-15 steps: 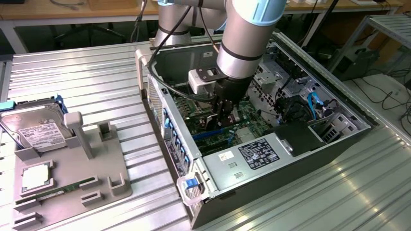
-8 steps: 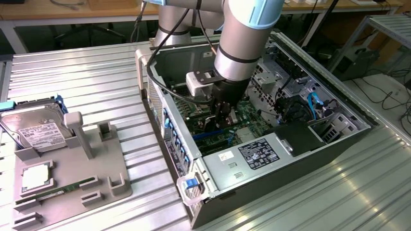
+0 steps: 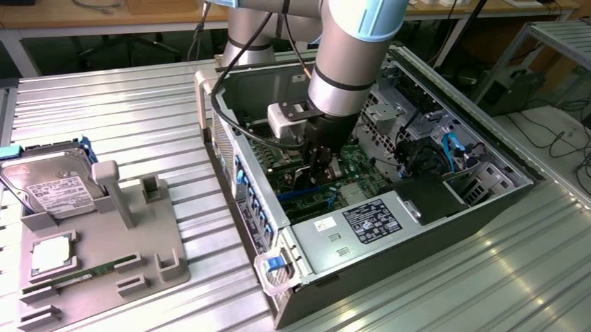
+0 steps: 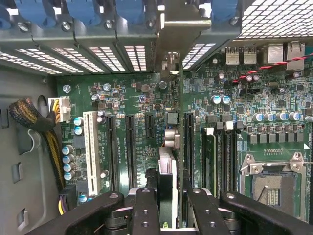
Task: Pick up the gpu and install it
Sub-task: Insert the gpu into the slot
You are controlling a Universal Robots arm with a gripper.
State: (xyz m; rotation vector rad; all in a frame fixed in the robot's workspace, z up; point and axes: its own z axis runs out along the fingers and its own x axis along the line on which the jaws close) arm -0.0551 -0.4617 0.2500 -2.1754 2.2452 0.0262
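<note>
My gripper (image 3: pixel 319 166) reaches down into the open computer case (image 3: pixel 517 176), above the green motherboard (image 3: pixel 305 200). In the wrist view the gripper (image 4: pixel 172 213) is shut on the gpu (image 4: pixel 167 176), which I see edge-on as a thin card held upright between the two black fingers (image 4: pixel 145 210). The card's silver metal bracket (image 4: pixel 168 44) stands against the rear slot openings of the case. The card runs above and along the motherboard (image 4: pixel 122 98), between the black expansion slots (image 4: pixel 131 147); whether it touches one I cannot tell.
A grey fixture (image 3: pixel 111 249) at the exterior view's left holds a hard drive (image 3: pixel 51 187), a processor (image 3: pixel 51 252) and a memory stick (image 3: pixel 88 273). Inside the case are a silver-grey power supply (image 3: pixel 430 197), blue cables (image 3: pixel 452 149) and the processor socket (image 4: pixel 271 186).
</note>
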